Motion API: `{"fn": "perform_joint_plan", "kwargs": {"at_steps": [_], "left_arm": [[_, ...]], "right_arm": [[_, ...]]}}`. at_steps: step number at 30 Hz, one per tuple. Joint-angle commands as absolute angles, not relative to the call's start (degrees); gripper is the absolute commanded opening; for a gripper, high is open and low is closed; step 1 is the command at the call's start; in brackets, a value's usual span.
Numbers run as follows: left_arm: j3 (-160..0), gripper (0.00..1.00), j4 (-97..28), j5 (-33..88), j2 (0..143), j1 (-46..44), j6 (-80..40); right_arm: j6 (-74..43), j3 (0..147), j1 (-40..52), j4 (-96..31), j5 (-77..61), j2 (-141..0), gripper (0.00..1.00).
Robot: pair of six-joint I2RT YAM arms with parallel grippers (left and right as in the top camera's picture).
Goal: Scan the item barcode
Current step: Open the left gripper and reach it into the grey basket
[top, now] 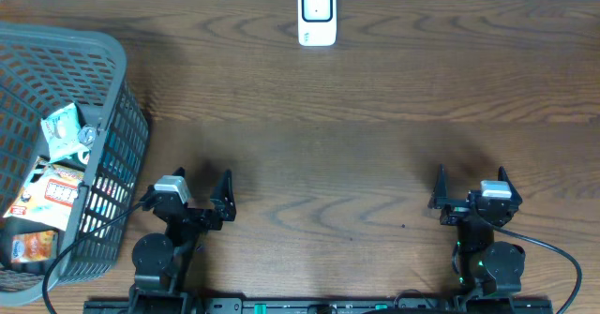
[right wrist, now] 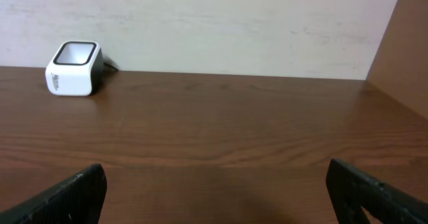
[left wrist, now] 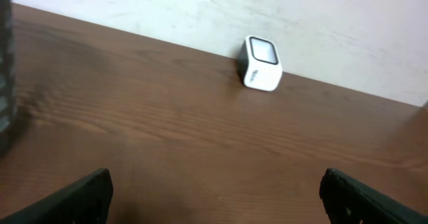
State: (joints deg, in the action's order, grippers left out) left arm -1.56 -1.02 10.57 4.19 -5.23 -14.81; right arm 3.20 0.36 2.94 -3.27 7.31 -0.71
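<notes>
1. A pale green packet (top: 62,129), a white-and-orange packet (top: 54,194) and an orange packet (top: 36,246) lay together inside the grey basket (top: 120,75). The green one was farthest back and the orange one nearest the front. No barcode could be made out on any of them.
2. The basket stood at the left edge of the table (top: 375,117).
3. The scanner (top: 317,14) — white, with a pale, dark-rimmed window — stood at the table's far edge against the wall (right wrist: 200,23), about mid-width and well apart from the basket.
4. The left gripper (top: 202,178) sat near the front edge, just right of the basket, with its fingers spread wide and nothing between them. The left wrist view showed the scanner (left wrist: 261,64) ahead across bare wood.
5. The right gripper (top: 472,178) sat near the front edge on the other side — fingers likewise wide apart and empty. Its wrist view showed the scanner (right wrist: 73,69) far off to the left.
</notes>
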Motion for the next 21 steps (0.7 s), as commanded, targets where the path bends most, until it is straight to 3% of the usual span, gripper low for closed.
{"fn": "perform_joint_plan", "kwargs": {"at_steps": [1,15,21], "left_arm": [[-4.29,0.98,-0.75,14.0,4.36,-4.89,-15.35],[-16.38,0.98,-0.86,24.05,5.63,-4.91,-18.72],[-29.32,0.98,-5.41,25.93,15.92,-4.89,-19.38]], "right_arm": [[3.73,0.32,3.31,-3.53,7.16,-0.38,0.99],[3.73,0.32,3.31,-3.53,7.16,-0.38,0.99],[3.7,0.32,3.31,-3.53,7.16,-0.38,0.99]]}}
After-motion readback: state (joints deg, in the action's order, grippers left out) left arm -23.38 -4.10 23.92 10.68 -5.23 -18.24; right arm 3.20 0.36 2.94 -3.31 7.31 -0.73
